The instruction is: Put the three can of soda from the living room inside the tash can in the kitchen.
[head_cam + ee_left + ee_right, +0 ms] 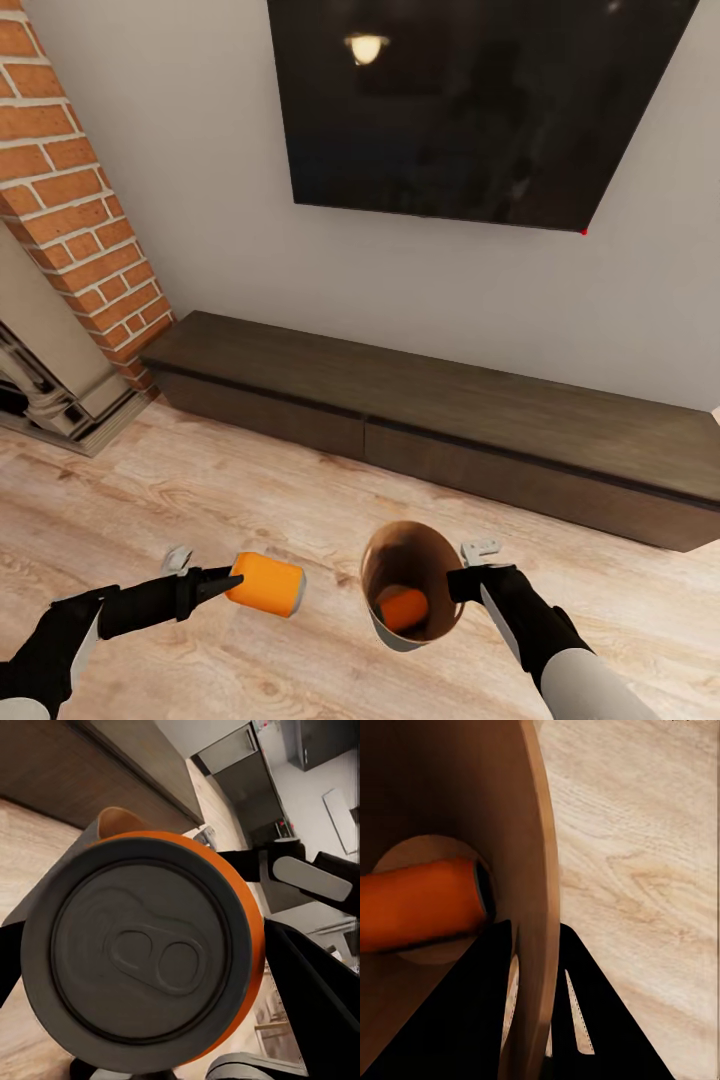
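The left tool pinches an orange can beside the bin. The right tool clamps the bin's rim; another orange can lies inside, over open plank floor.

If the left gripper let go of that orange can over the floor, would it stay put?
Probably not: the orange can is a smooth cylinder held on its side by the left gripper, so it would likely roll across the plank floor.

TV cut off at top edge — orange can half-hidden by the bin wall; fireplace clipped at the left.
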`<state>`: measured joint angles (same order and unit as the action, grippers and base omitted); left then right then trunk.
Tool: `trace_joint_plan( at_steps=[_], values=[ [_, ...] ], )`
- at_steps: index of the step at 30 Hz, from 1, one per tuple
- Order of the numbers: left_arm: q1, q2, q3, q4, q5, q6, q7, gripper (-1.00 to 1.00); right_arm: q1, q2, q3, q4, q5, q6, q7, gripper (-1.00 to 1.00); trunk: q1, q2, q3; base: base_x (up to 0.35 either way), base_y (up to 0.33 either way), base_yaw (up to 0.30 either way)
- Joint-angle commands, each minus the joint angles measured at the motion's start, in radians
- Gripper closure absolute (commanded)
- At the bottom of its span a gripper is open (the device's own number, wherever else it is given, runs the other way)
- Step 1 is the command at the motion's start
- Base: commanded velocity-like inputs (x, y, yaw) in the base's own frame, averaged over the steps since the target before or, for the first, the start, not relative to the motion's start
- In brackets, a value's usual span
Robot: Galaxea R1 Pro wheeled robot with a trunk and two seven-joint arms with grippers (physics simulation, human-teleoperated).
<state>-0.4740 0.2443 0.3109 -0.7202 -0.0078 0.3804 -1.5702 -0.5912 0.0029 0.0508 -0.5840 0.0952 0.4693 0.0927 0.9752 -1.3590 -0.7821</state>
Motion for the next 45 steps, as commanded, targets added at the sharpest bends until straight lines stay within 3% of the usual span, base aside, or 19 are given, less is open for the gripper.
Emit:
trace_joint_plan(
  at_steps=[1,8,15,21,27,35,45],
  values=[
    [0.0,-0.009,0.0,0.0,0.0,0.0,-0.001,1.0,-0.001,0.001,0.0,0.001,-0.006,0.0,0.003,1.0,0.0,0.0,0.0,0.0,0.0,0.0],
    [0.0,-0.071,-0.004,-0.023,-0.001,0.012,-0.001,1.0,-0.001,0.003,0.0,0.004,-0.006,-0.001,0.0,1.0,0.0,0.0,0.0,0.0,0.0,0.0],
    [0.0,-0.095,-0.004,-0.085,-0.001,0.085,-0.001,1.0,-0.001,0.003,0.0,0.005,-0.006,-0.001,-0.001,1.0,0.0,0.0,0.0,0.0,0.0,0.0],
    [0.0,-0.154,-0.008,-0.095,-0.001,0.094,-0.001,1.0,-0.001,0.004,0.0,0.022,-0.006,-0.003,-0.001,1.0,0.0,0.0,0.0,0.0,0.0,0.0],
    [0.0,-0.178,-0.009,-0.096,-0.001,0.095,-0.001,1.0,-0.001,0.005,0.0,0.024,-0.006,-0.003,-0.001,1.0,0.0,0.0,0.0,0.0,0.0,0.0],
    [0.0,-0.239,-0.008,-0.093,-0.004,0.095,-0.001,1.0,-0.001,0.015,0.0,0.024,-0.006,-0.003,-0.001,1.0,0.0,0.0,0.0,0.0,0.0,0.0],
    [0.0,-0.277,-0.008,-0.086,-0.008,0.094,-0.001,1.0,-0.001,0.025,0.0,0.023,-0.006,-0.003,-0.001,1.0,0.0,0.0,0.0,0.0,0.0,0.0]
  ],
)
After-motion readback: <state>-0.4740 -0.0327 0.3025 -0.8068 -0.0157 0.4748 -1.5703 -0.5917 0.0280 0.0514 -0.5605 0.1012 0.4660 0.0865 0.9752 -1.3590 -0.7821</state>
